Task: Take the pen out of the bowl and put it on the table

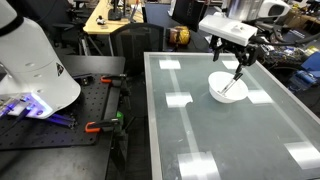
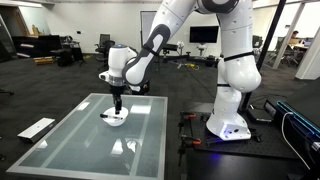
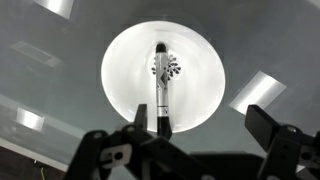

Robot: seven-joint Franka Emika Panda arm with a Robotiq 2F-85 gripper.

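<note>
Well, we judge the pen (image 3: 160,80) light, stiff, slippery; our released fingers (image 3: 268,128) should take it mid-shaft inside the bowl (image 3: 120,70).

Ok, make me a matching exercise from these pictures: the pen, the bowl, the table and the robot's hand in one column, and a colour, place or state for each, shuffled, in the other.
Things:
1. pen
2. bowl
3. table
4. hand

Descriptions:
A. white and round
B. glass top with bright square reflections
C. thin and silver with black ends, lying inside the bowl
D. open, above the bowl

Pairs: 1-C, 2-A, 3-B, 4-D
</note>
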